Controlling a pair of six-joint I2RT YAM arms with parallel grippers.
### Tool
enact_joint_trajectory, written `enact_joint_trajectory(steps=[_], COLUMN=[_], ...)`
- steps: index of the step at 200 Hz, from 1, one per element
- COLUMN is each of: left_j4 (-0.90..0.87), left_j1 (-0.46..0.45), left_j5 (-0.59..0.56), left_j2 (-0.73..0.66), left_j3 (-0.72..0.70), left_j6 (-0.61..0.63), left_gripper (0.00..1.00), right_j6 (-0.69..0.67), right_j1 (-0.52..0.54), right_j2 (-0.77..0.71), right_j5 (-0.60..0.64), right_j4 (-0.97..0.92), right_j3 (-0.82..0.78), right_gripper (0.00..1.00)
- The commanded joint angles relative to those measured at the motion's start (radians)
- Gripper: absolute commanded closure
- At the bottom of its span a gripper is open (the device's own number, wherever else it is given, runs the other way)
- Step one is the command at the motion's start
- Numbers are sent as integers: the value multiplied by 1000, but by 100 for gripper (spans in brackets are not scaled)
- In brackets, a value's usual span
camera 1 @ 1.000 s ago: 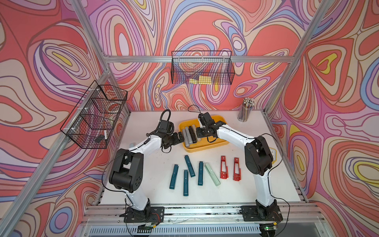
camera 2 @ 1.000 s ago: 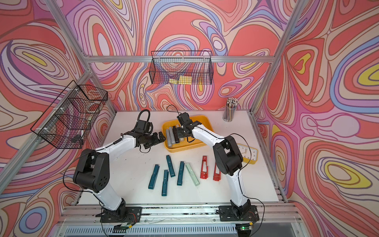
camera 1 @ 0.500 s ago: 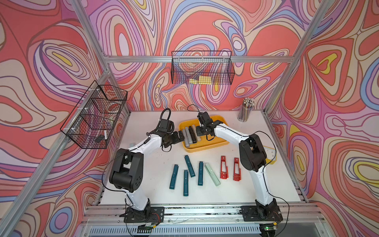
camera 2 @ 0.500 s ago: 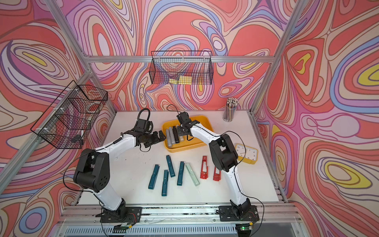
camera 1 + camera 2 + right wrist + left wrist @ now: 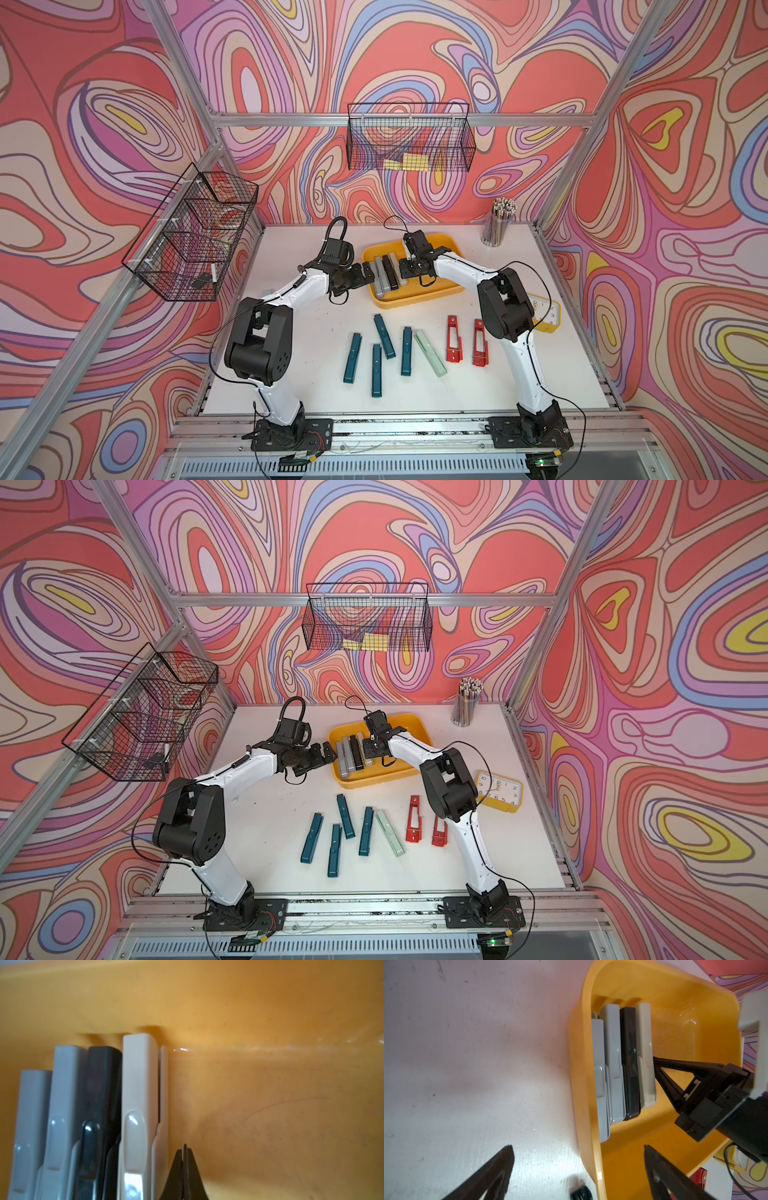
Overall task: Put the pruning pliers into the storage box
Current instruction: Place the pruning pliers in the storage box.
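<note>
The step in hand seems to be tidying the row in the storage box (image 5: 419,302). The right gripper (image 5: 654,1060), jaws pressed together and holding nothing, has its tips at the right side of the beige pliers (image 5: 646,1053). These lie with the black pliers (image 5: 630,1043) and two grey pliers (image 5: 613,1043) at the box's left end. The left gripper (image 5: 367,271) is spread wide, empty, at the left rim. Next — I think — an arm must reach to the near part of the table (image 5: 316,332), where teal pliers (image 5: 384,336), mint pliers (image 5: 431,353) and red pliers (image 5: 454,356) lie.

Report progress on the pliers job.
Done: two grey, one black, one beige bar-shaped pliers side by side in the shallow yellow plastic tray. In hand: nothing; shut right gripper rests by the beige one, left gripper open. Left: four teal, one mint, two red slotted, on the white table.
</note>
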Motion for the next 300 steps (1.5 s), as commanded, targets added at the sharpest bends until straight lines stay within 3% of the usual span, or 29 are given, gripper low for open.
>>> enact_joint_trajectory(steps=[1, 89, 132, 178, 202, 230, 300], left_j4=[-26, -19, -23, -39, -28, 14, -69], left_j1=[4, 4, 5, 4, 5, 4, -38], left_j5=[-7, 1, 1, 0, 56, 157, 246], left_j2=[18, 19, 16, -15, -36, -87, -253], left_j3=[19, 17, 17, 17, 17, -22, -128], left_j6=[13, 7, 13, 39, 50, 39, 41], left_gripper=[1, 1, 1, 1, 1, 1, 1], right_j6=[8, 19, -11, -35, -36, -26, 6], right_j1=[2, 2, 3, 2, 2, 3, 30], right_j2=[-1, -24, -61, -197, -247, -324, -512], right_j5=[-45, -56, 28, 100, 105, 73, 12], right_j4=[28, 28, -11, 0, -9, 8, -37], right_j3=[-9, -38, -52, -163, -197, -270, -464], right_gripper=[94, 94, 93, 73, 63, 58, 51])
